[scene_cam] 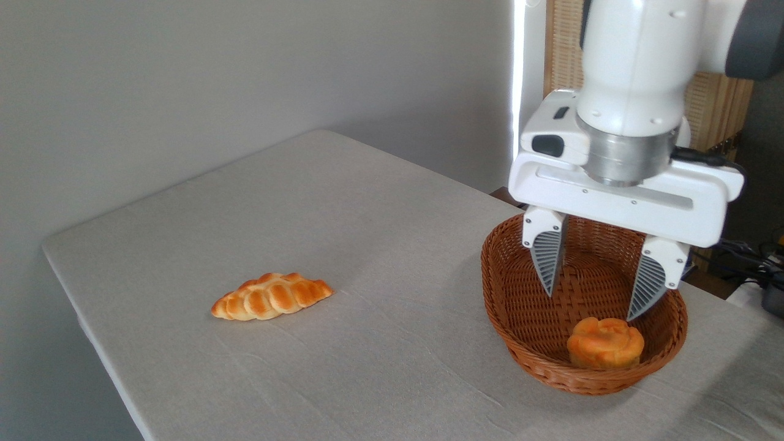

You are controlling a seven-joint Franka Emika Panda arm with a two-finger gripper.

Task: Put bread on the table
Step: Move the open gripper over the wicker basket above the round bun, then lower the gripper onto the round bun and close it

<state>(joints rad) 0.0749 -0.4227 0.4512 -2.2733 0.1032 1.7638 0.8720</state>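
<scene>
The bread (605, 342) sits inside the basket (508, 318). Above the basket, the gripper (590, 304) hangs wide apart, holding nothing.

Plain grey wall (184, 79), bright light strip (519, 73), woven screen (560, 55) at R.

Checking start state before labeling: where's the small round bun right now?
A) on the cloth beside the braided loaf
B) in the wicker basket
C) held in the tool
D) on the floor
B: the bun sits on the floor of the basket, near its front end, while the open tool hangs just above it, holding nothing; the braided loaf lies alone on the table.
</scene>
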